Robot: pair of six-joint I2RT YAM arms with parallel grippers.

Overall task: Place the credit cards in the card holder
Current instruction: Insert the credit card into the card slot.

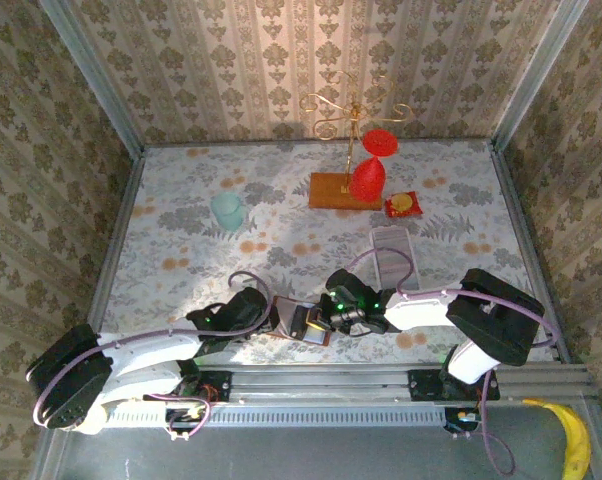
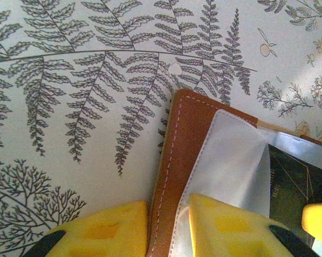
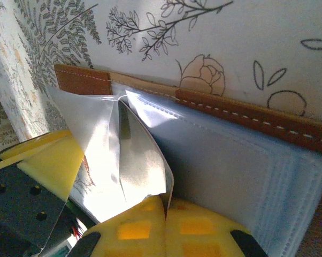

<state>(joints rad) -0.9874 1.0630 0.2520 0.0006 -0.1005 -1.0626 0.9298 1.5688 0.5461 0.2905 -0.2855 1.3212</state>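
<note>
The orange-brown leather card holder (image 1: 299, 322) lies open near the table's front edge, between both grippers. My left gripper (image 2: 169, 230) is part open around its stitched leather edge (image 2: 185, 139), where the grey inner pocket (image 2: 230, 155) begins. My right gripper (image 3: 166, 214) is shut on a thin, glossy pale pocket flap (image 3: 139, 155), which it lifts and bends above the grey pockets (image 3: 230, 166). Under the lifted flap lies a dark, card-like sheet (image 2: 294, 184). The pale credit cards sit in the long white tray (image 1: 391, 252) behind the right arm and are too small to make out singly.
A wooden stand base (image 1: 343, 190) with gold hooks and red pieces stands at the back. A red-and-yellow packet (image 1: 403, 205) lies to its right and a teal cup (image 1: 228, 208) to its left. A banana (image 1: 576, 440) lies off the table, front right.
</note>
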